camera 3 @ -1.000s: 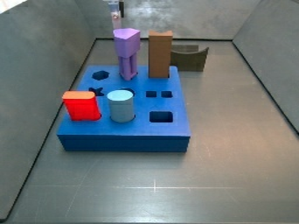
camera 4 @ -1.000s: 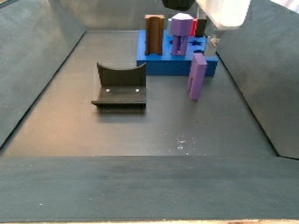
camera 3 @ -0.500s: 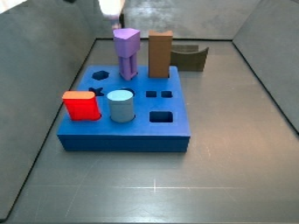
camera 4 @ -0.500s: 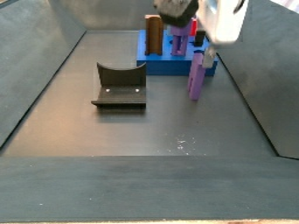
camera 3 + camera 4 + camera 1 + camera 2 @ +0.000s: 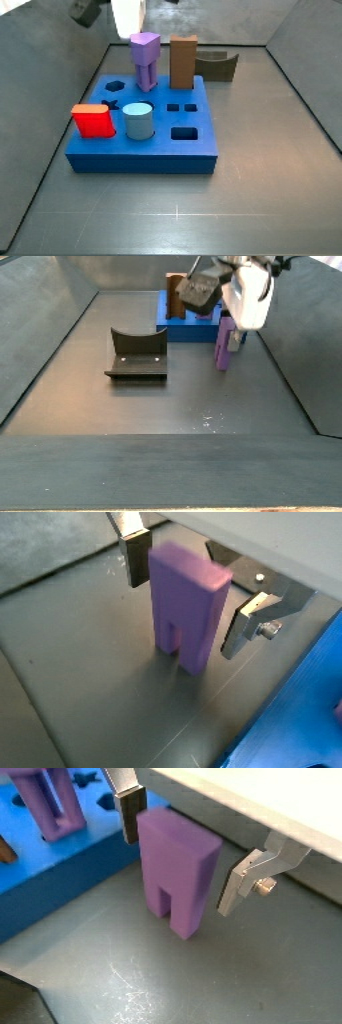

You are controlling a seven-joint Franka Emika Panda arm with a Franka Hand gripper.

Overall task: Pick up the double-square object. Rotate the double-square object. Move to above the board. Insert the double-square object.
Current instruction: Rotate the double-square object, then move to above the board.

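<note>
Purple and upright, the double-square object stands on the grey worktop just beside the blue board, with its groove running down the lower part of one face. In both wrist views the end effector straddles its upper end with the jaws spread wide: one silver finger sits close by one side of the block, the opposite finger stands clear of its far side, and neither visibly presses on it. In a side view the same purple block stands on the floor by the board's edge, directly under the white end effector body (the block's top still shows beside it). On the board stand a taller purple prism, a brown block, a red cube and a pale blue cylinder. A dark fixture stands on the worktop, well apart from the board.
</note>
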